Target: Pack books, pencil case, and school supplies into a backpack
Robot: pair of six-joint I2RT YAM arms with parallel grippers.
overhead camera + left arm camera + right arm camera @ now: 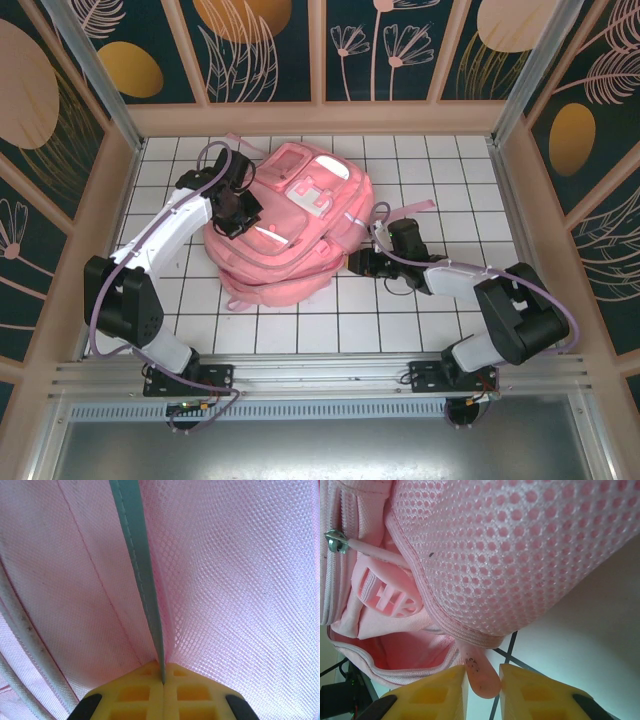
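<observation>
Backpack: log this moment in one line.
backpack: lying on tiled table | left gripper: shut on grey-green trim strip | right gripper: shut on pink tab by mesh pocket

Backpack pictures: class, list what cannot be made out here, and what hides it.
Top view: the backpack contents, covered by its own pink fabric.
Left wrist view: where the grey trim leads; it runs off the top edge from the left gripper.
Right wrist view: whether the right gripper truly clamps the pink tab; contact too fine to judge.
</observation>
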